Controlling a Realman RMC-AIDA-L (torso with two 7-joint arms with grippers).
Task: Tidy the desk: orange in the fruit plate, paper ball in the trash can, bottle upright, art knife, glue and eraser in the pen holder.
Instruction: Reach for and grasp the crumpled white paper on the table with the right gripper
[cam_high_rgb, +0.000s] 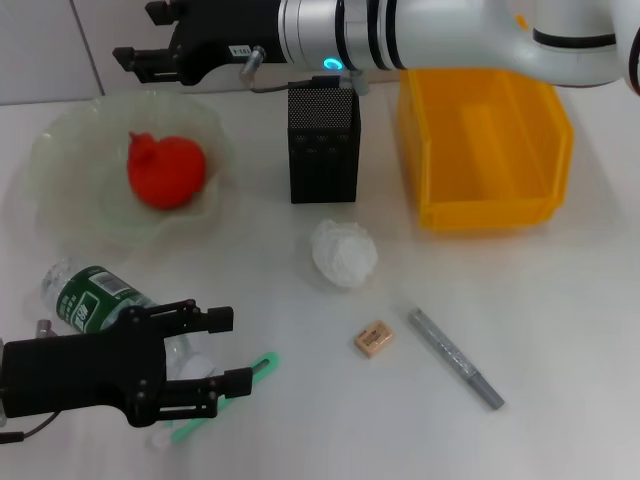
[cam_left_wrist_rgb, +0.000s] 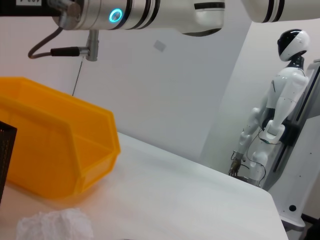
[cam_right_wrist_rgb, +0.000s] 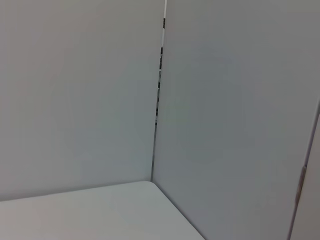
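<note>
Left gripper (cam_high_rgb: 228, 352), seen from the head camera, sits low at the near side of the lying bottle (cam_high_rgb: 95, 296), its two black fingers spread apart around the bottle's clear neck end, with a green-handled art knife (cam_high_rgb: 225, 395) just beneath them; whether they grip anything yet cannot be told. Right gripper (cam_high_rgb: 128, 58) hangs high, beyond the fruit plate (cam_high_rgb: 60, 160), fingers parted and empty. An orange (cam_high_rgb: 165, 170) already rests in that plate, so that step looks done. Still loose beside the black mesh pen holder (cam_high_rgb: 323, 145): a crumpled white paper ball (cam_high_rgb: 344, 252) just in front, a tan eraser (cam_high_rgb: 373, 339) and a grey glue stick (cam_high_rgb: 456, 358) nearer. From the left wrist, the yellow bin (cam_left_wrist_rgb: 55, 150) stands empty. Only bare wall and a corner of the table show from the right wrist.
</note>
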